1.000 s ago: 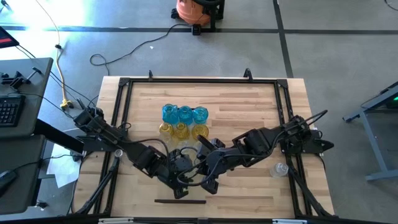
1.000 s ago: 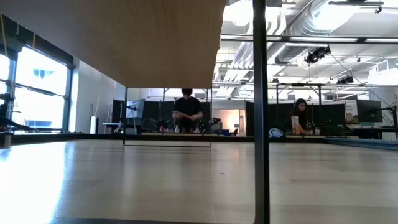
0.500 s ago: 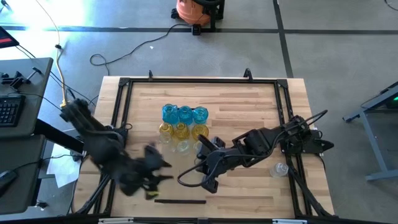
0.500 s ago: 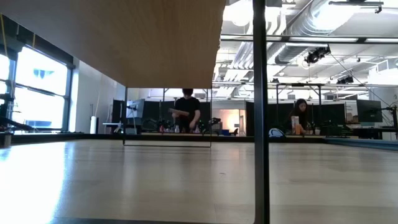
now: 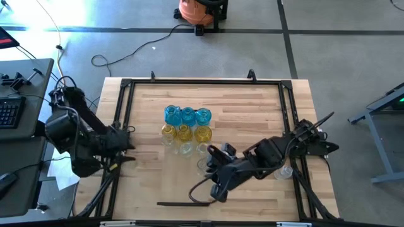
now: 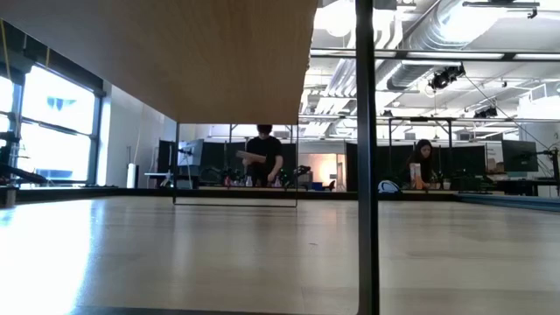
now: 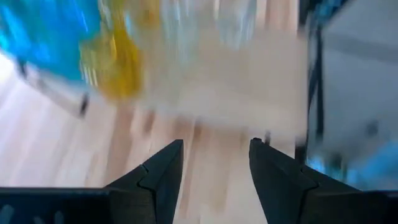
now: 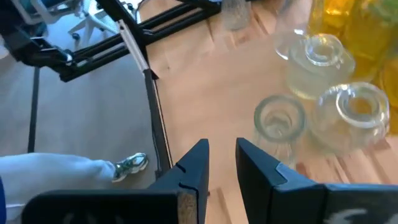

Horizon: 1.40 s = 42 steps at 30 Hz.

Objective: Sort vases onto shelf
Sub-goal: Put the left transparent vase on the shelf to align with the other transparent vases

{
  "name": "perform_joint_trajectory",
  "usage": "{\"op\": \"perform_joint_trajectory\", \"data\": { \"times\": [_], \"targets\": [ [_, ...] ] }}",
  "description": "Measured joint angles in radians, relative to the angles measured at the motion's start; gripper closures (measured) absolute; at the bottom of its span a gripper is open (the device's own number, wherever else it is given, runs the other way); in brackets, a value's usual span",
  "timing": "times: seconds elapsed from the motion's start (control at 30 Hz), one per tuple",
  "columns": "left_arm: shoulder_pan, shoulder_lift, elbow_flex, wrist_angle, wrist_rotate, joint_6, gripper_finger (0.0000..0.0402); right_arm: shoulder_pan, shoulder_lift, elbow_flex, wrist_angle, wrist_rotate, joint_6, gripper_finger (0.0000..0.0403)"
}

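The vases stand in a cluster mid-table: three blue (image 5: 187, 115) at the far side, three yellow (image 5: 184, 132) before them, and clear ones (image 5: 185, 148) nearest. Another clear vase (image 5: 285, 171) stands alone by the right edge. My right gripper (image 5: 213, 191) hovers near the front, pointing toward the left edge, open by a narrow gap with nothing in it (image 8: 222, 155). The clear vases (image 8: 278, 121) stand just beyond its far side. My left gripper (image 5: 128, 146) is open and empty at the left edge (image 7: 216, 155). The shelf I cannot pick out for certain.
A black frame (image 5: 202, 82) runs round the tabletop. A thin dark bar (image 5: 183, 203) lies near the front edge. The low view shows only a pale wooden panel (image 6: 157, 52), a dark upright (image 6: 367, 175) and people far behind. Bare planks lie around the cluster.
My left gripper has swung away from the table's middle, where it stood beside my right gripper, to the left edge, rising as it went and staying open. My right arm has barely shifted. The vases stand as before.
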Motion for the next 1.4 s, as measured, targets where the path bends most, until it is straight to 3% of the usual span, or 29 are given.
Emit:
{"op": "perform_joint_trajectory", "data": {
  "times": [0.13,0.27,0.6,0.7,0.97,1.4],
  "targets": [
    [-0.028,-0.005,-0.033,-0.033,0.191,0.012,0.0232,0.038,0.0,0.0,-0.052,0.064,0.103,0.0341],
    [-0.071,-0.013,-0.081,-0.04,0.295,0.024,0.0232,0.06,0.0,0.0,-0.082,0.122,0.222,0.0341],
    [-0.228,-0.046,-0.342,-0.041,0.417,-0.002,0.0232,0.073,0.0,0.0,-0.052,0.204,0.326,0.0341],
    [-0.26,-0.051,-0.398,-0.04,0.414,-0.024,0.0232,0.076,0.0,0.0,-0.051,0.209,0.326,0.0341],
    [-0.284,-0.07,-0.501,-0.039,0.291,-0.074,0.0232,0.09,-0.001,0.0,-0.051,0.247,0.323,0.0341],
    [-0.283,-0.072,-0.594,0.035,0.35,-0.12,0.0232,0.126,-0.001,0.0,-0.051,0.295,0.326,0.0341]
  ]
}}
